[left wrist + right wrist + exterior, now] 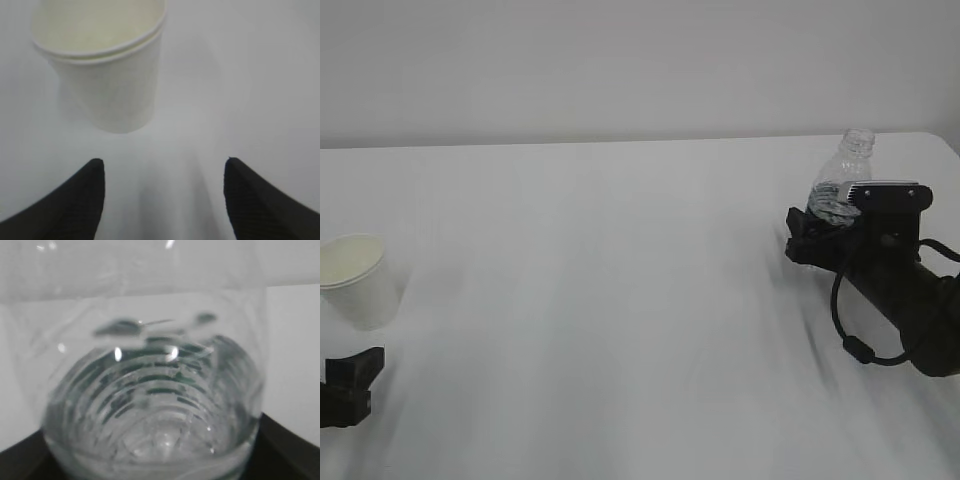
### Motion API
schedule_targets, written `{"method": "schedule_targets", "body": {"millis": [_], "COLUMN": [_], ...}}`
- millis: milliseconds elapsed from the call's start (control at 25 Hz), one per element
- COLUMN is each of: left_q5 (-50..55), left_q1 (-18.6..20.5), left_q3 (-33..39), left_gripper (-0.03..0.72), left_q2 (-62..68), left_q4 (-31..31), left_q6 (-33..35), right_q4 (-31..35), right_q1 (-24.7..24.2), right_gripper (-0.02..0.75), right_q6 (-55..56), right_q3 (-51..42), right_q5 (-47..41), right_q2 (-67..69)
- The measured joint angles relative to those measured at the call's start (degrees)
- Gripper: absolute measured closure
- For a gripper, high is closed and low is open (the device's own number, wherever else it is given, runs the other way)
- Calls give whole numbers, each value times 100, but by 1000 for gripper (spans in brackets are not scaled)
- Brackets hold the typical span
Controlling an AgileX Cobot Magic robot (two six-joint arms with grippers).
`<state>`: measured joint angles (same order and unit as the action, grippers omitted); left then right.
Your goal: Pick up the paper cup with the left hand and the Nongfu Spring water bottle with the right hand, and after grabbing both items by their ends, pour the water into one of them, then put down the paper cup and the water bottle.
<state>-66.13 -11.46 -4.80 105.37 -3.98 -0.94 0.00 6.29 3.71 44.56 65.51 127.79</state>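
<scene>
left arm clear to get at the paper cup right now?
Probably yes. In the left wrist view the left gripper is open, and the paper cup stands upright just ahead, slightly left of center. Bare table lies between them with nothing blocking; a small leftward shift should line it up.

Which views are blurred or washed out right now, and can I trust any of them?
Exterior view: soft, overexposed white table, paper cup low-contrast. Left wrist view: cup slightly blurred, edges readable. Right wrist view: water bottle fills the frame, out of focus, with glare spots.
</scene>
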Motion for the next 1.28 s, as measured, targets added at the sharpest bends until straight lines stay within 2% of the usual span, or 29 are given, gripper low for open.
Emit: {"method": "schedule_targets", "body": {"millis": [160, 360, 760, 1000, 1280], "left_q5": [0, -11, -11, -11, -11], "left_q1": [0, 0, 0, 0, 0], "left_q3": [-22, -25, -46, -142, -142], "left_gripper": [157, 157, 157, 157, 157], "left_q2": [183, 195, 195, 195, 195], "left_q4": [0, 0, 0, 67, 75], "left_q6": [0, 0, 0, 0, 0], "right_q4": [0, 0, 0, 0, -378], "right_q1": [0, 0, 0, 0, 0], "right_gripper": [167, 251, 319, 332, 334], "right_q6": [0, 0, -10, -39, -468], "right_q3": [0, 0, 0, 0, -152], "right_q5": [0, 0, 0, 0, -130], "right_q2": [0, 0, 0, 0, -198]}}
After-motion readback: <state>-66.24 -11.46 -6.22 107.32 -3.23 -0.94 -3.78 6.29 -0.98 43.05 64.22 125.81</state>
